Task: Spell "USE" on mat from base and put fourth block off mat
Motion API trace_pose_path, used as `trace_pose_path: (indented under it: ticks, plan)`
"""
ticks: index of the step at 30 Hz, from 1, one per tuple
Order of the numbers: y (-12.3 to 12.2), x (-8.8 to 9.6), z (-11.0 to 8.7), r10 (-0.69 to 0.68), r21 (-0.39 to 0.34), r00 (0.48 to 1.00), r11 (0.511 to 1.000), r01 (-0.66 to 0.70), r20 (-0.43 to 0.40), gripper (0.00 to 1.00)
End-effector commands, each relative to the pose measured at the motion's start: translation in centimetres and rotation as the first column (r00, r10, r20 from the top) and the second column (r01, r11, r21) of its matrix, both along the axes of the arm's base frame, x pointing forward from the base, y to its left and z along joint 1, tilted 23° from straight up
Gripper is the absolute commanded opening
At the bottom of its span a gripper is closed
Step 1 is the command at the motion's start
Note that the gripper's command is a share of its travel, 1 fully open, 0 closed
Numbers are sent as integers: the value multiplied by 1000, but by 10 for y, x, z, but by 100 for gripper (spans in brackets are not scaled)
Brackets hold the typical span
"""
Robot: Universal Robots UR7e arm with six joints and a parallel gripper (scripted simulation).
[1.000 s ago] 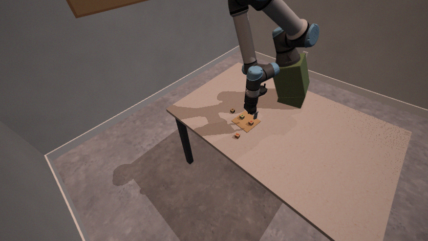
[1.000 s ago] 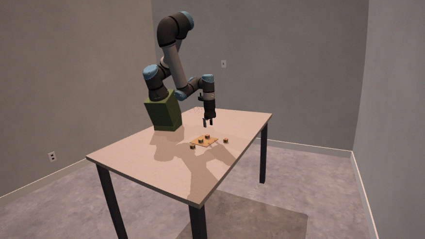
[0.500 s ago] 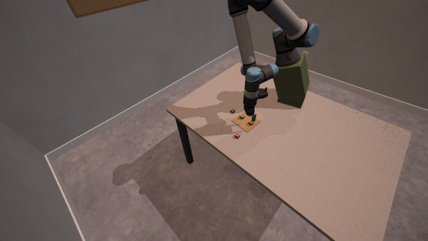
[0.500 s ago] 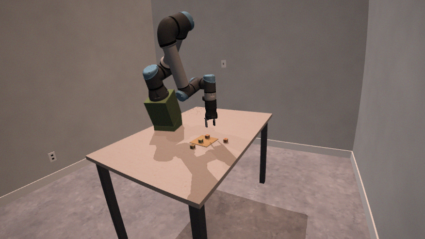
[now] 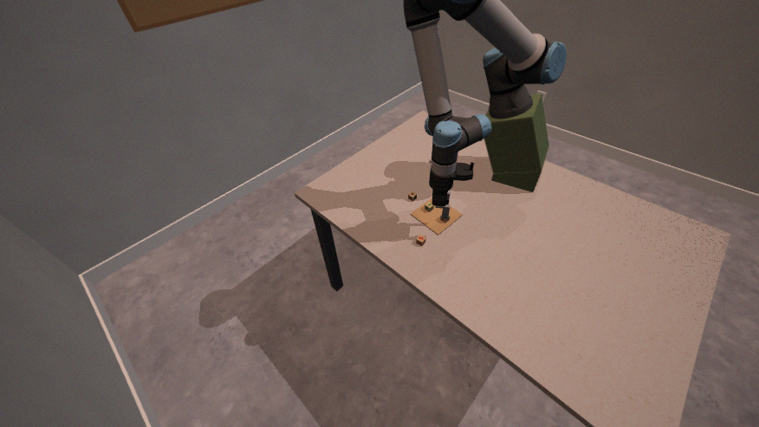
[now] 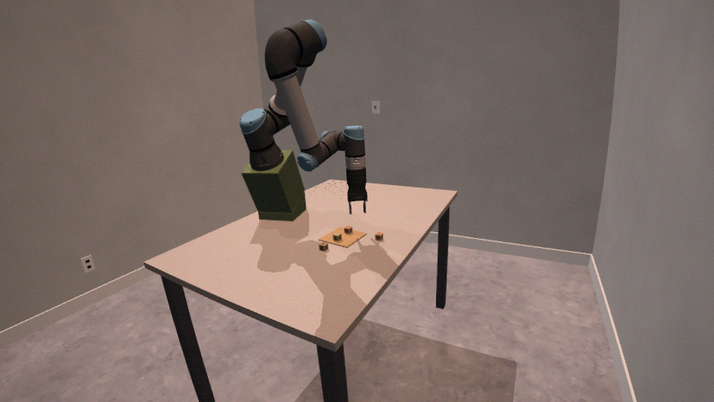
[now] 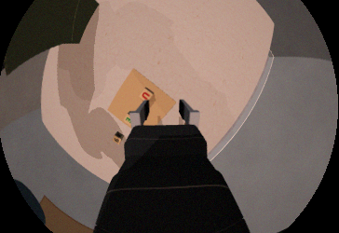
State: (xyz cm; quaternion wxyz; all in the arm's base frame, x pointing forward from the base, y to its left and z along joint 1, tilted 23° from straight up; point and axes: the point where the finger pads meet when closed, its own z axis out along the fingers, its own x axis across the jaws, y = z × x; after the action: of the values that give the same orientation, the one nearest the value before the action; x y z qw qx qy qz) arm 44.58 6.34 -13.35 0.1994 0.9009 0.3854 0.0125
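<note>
In the exterior view, left to right: a dark-sided block [image 5: 412,196] [image 6: 323,246] [image 7: 118,138] sits off the mat [image 5: 428,219] [image 6: 345,242] [image 7: 122,103]; the green E block [image 5: 429,207] [image 6: 337,236] [image 7: 128,118] and, farther, the red U block [image 5: 444,220] [image 6: 348,229] [image 7: 146,94] lie on it, letter tops away from the base. The gripper [image 5: 440,212] [image 6: 357,208] [image 7: 164,105] points down above, wide and empty, arm arched high. An orange-red block [image 5: 420,240] [image 6: 379,236] lies right, off the squarish mat.

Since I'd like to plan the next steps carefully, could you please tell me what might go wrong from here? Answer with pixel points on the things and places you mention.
The gap between the U block [image 6: 348,230] [image 7: 146,94] and the E block [image 5: 429,207] [image 6: 337,236] [image 7: 128,118] looks narrow, so lowering the remaining red-lettered block [image 5: 420,240] [image 6: 379,236], apparently the S, could nudge either neighbour.

That block is hidden in the wrist view, so the open end effector [image 5: 443,210] [image 6: 357,209] [image 7: 164,105] might descend off-centre.
</note>
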Motion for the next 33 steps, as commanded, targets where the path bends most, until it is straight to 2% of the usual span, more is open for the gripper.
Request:
trace_pose_path:
  ticks: [1,12,14,16,22,29,31,33]
  plan:
    - [3,7,0,-128,28,991,992,127,48,100]
    - [7,21,0,-360,94,925,932,350,124,100]
    - [7,21,0,-360,94,925,932,350,124,100]
    - [8,25,0,-434,119,889,900,420,145,100]
    - [10,32,0,-541,161,823,840,518,173,100]
    - [11,41,1,-663,217,722,748,627,200,100]
    - [11,41,1,-663,217,722,748,627,200,100]
    - [11,46,2,-721,248,661,693,677,210,100]
